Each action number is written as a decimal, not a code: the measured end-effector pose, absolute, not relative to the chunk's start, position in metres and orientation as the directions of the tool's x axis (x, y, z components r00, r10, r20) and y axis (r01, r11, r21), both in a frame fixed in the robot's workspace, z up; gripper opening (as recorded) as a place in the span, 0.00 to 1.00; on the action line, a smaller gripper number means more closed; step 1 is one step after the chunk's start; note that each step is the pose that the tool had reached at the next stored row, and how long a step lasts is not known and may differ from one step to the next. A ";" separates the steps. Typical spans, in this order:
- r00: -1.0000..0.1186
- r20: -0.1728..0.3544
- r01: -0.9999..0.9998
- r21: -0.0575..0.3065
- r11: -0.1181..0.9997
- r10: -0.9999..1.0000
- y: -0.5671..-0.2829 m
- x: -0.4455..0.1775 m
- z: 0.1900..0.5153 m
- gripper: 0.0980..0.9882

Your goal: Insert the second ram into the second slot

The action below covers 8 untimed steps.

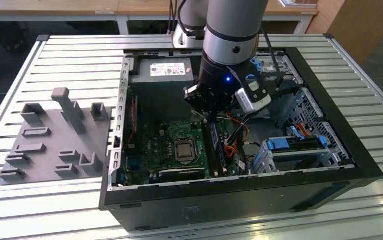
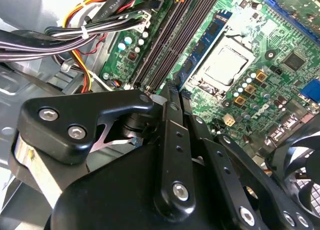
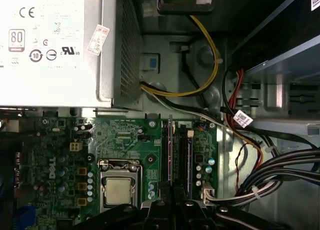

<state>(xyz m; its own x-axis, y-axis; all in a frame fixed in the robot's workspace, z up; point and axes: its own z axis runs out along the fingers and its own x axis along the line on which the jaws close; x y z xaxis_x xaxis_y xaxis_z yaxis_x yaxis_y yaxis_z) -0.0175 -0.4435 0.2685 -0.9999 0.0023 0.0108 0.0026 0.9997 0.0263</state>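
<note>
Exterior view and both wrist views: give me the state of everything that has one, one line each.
computer case, open
processor, seated in its socket, no cooler on it
blue ram stick, held at one end by the gripper, not seated in a slot
cable bundle, held by a white tie
end effector, down inside the case at one end of the blue ram stick

Both wrist views apparently above motherboard (image 2: 280,105) (image 3: 125,140)

Arm (image 1: 235,30) upright, tool (image 2: 176,92) seemingly straight down.
</note>
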 end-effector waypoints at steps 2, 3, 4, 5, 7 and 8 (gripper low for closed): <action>-1.000 0.011 0.003 0.026 1.000 0.002 -0.444 -0.017 0.266 0.04; -1.000 0.011 0.003 0.026 1.000 0.002 -0.444 -0.017 0.265 0.04; -1.000 0.011 0.003 0.026 1.000 0.002 -0.444 -0.017 0.265 0.04; -1.000 0.011 0.003 0.026 1.000 0.002 -0.444 -0.017 0.264 0.04; -1.000 0.011 0.003 0.026 1.000 0.002 -0.444 -0.017 0.263 0.04; -1.000 0.011 0.003 0.026 1.000 0.002 -0.444 -0.017 0.263 0.04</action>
